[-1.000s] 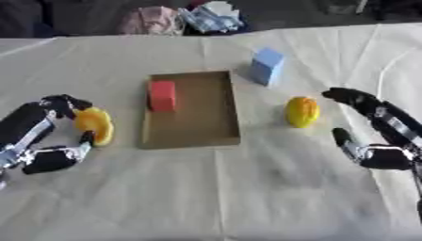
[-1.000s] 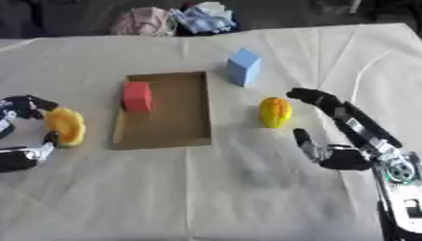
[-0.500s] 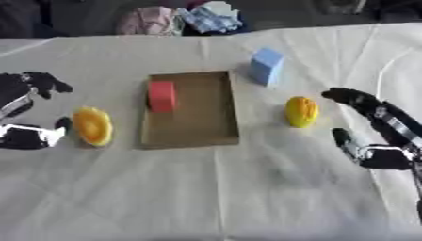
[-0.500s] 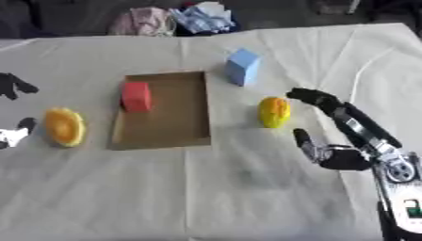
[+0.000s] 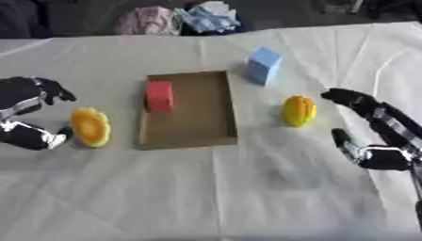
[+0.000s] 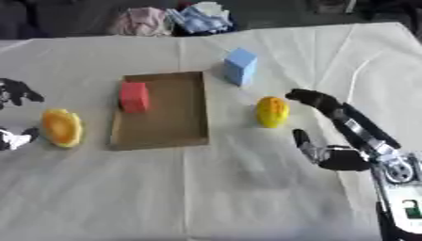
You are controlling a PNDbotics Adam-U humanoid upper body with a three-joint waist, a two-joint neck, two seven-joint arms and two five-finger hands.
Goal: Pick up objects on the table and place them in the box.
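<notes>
I am holding the left robot hand (image 5: 29, 115) spread open just left of the orange object (image 5: 90, 126), gripping nothing; right robot hand (image 6: 334, 136) open beside the yellow object (image 6: 271, 111); red block (image 5: 159, 96) lying in box (image 5: 216, 113); next, I judge: closing on orange.

Red block (image 5: 159, 96) inside box (image 5: 202, 133)
</notes>
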